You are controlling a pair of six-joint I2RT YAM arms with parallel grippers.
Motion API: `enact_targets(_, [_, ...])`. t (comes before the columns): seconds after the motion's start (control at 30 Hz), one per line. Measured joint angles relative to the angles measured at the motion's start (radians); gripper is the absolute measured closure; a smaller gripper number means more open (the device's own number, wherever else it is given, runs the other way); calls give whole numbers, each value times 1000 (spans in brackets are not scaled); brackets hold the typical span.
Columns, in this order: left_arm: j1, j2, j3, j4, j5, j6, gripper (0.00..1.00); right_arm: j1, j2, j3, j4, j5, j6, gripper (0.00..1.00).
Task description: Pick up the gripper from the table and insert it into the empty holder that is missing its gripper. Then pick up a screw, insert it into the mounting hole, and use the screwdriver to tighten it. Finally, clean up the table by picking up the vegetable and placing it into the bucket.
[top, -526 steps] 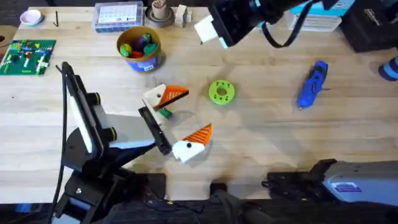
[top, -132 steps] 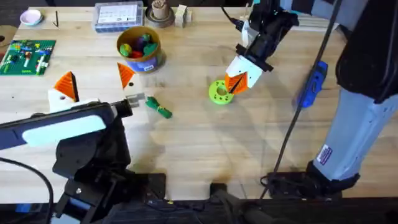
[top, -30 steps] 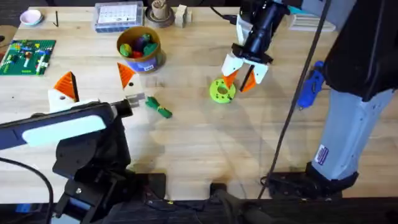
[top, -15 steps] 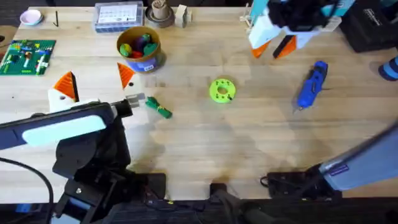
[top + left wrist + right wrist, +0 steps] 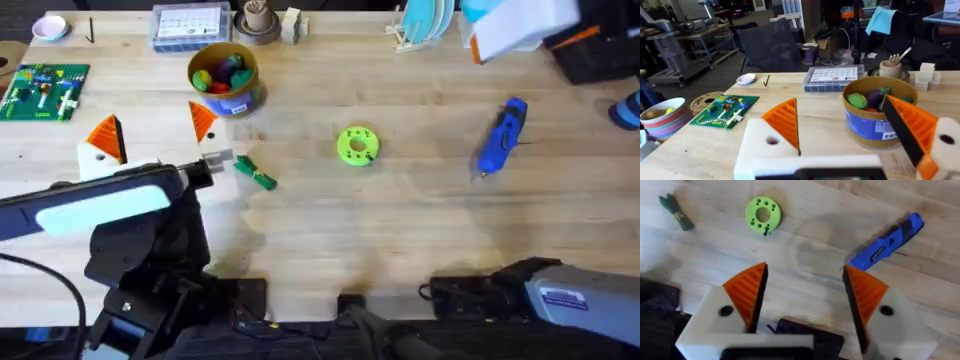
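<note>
The blue screwdriver (image 5: 503, 135) (image 5: 885, 245) lies at the right of the table. The green vegetable (image 5: 255, 173) (image 5: 676, 211) lies left of centre, just in front of the yellow and blue bucket (image 5: 225, 80) (image 5: 877, 112). A small dark screw (image 5: 766, 229) stands on the lime-green disc (image 5: 357, 145) (image 5: 763, 215). My left gripper (image 5: 155, 130) (image 5: 847, 135) stands open, low, beside the bucket, both orange pads showing. High over the back right, my right gripper (image 5: 540, 35) (image 5: 805, 300) is open with nothing in it. The loose gripper piece is out of view.
Along the back edge stand a clear parts box (image 5: 190, 25), a cup (image 5: 257, 18) and a plate rack (image 5: 425, 20). A green toy-brick board (image 5: 45, 88) (image 5: 725, 110) and a pink dish (image 5: 50, 27) sit at the far left.
My right gripper has left the green disc, risen and swung to the back right, staying open. The left arm and the things on the table have not moved.
</note>
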Motion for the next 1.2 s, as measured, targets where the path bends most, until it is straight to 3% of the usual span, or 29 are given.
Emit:
enact_targets(0.13, [0, 0, 0, 0, 0, 0, 8, 0, -83, -119, 58, 12, 1, 96])
enact_targets(0.37, [0, 0, 0, 0, 0, 0, 9, 0, -249, -474, 307, 13, 54, 37])
enact_targets(0.5, [0, 0, 0, 0, 0, 0, 8, 0, -337, -615, 397, -29, 76, 8])
enact_targets(0.8, [0, 0, 0, 0, 0, 0, 8, 42, -338, -806, 496, -182, 98, 8])
enact_targets(1.2, [0, 0, 0, 0, 0, 0, 8, 164, -292, -952, 713, -184, 99, 8])
